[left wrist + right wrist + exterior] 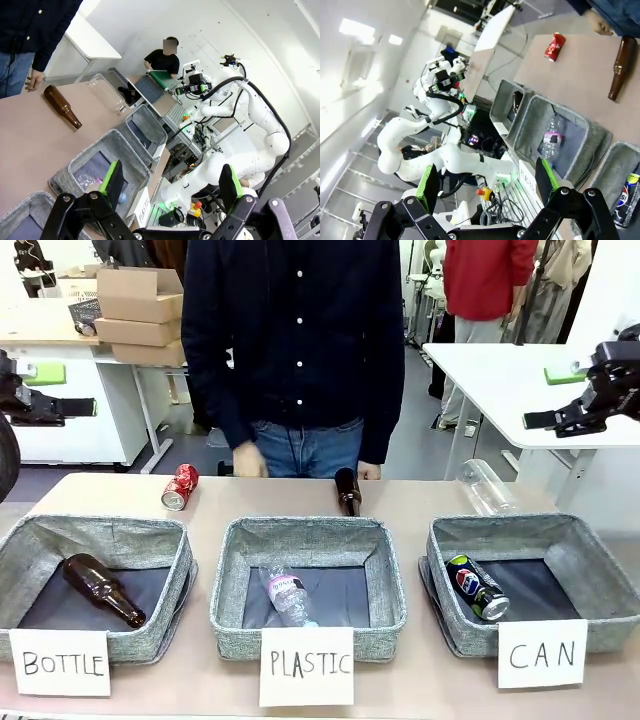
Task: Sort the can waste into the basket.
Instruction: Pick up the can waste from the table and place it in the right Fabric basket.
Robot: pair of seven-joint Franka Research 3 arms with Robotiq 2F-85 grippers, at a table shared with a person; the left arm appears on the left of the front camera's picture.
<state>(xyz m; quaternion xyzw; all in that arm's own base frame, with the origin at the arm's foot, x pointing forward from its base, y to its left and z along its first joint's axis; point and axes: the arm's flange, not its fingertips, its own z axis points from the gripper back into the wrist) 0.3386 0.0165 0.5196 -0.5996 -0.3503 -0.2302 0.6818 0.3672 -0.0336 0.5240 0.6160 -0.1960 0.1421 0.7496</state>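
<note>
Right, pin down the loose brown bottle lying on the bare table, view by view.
Front view: brown bottle at centre, just beyond the PLASTIC basket.
Left wrist view: brown bottle upper left, with the PLASTIC basket below it.
Right wrist view: brown bottle upper right, with the PLASTIC basket lower left of it.
Shared landmark: the PLASTIC basket.

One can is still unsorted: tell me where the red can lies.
In the front view the red can lies on its side on the bare table, left of centre, just beyond the BOTTLE basket and left of the loose brown bottle.
</note>
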